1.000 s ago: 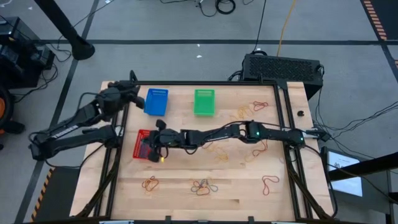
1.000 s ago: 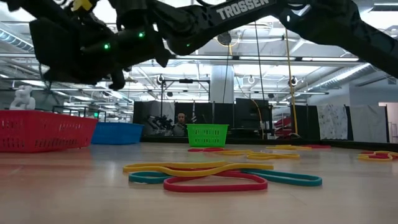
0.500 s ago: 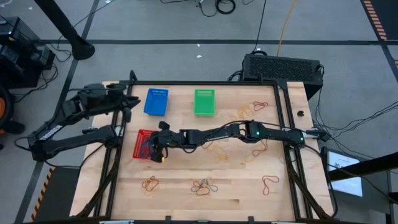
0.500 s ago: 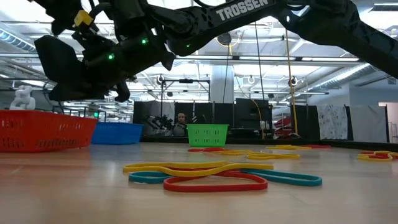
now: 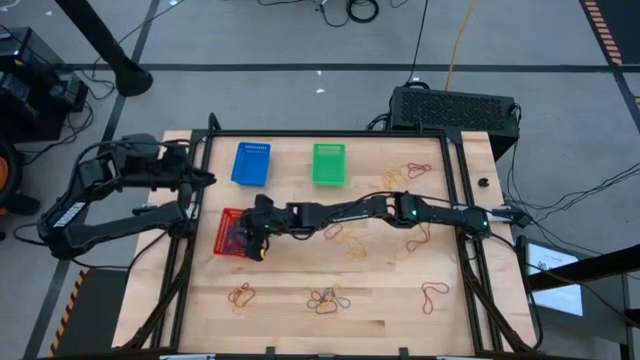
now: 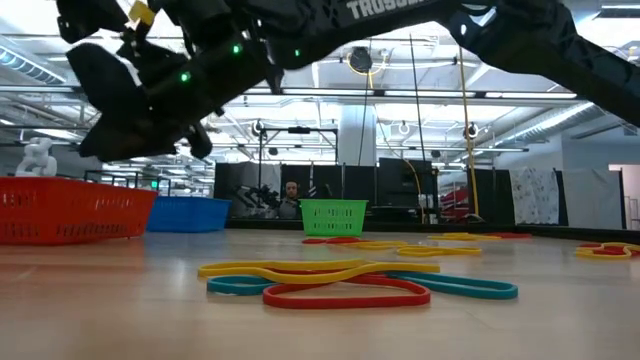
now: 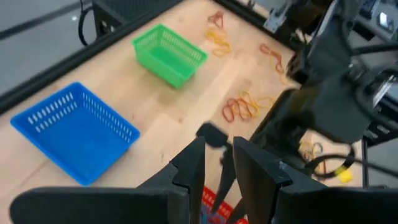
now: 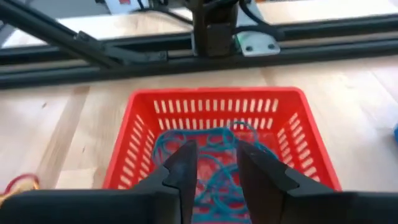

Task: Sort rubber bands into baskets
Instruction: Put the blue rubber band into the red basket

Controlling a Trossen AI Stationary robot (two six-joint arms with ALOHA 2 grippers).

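Observation:
The red basket [image 5: 228, 234] stands at the table's left and holds several teal rubber bands [image 8: 208, 152]. My right gripper [image 5: 248, 238] reaches across the table and hovers over this basket, fingers a little apart and empty [image 8: 216, 169]. The blue basket [image 5: 251, 163] and the green basket [image 5: 328, 164] stand side by side at the far edge. My left gripper [image 5: 207, 178] is at the table's left edge, beside the blue basket, fingers slightly apart and empty [image 7: 220, 167]. Loose red, yellow and orange rubber bands [image 5: 327, 298] lie flat on the table.
More band clusters lie near the front edge [image 5: 243, 294] [image 5: 434, 295], at the far right [image 5: 415, 170] and mid-table [image 5: 345, 237]. A black box with a grille [image 5: 455, 105] stands behind the table. Black frame rails [image 5: 190, 250] run along the table's sides.
My left gripper has moved toward the front at the table's left edge. My right gripper has come down a little above the red basket.

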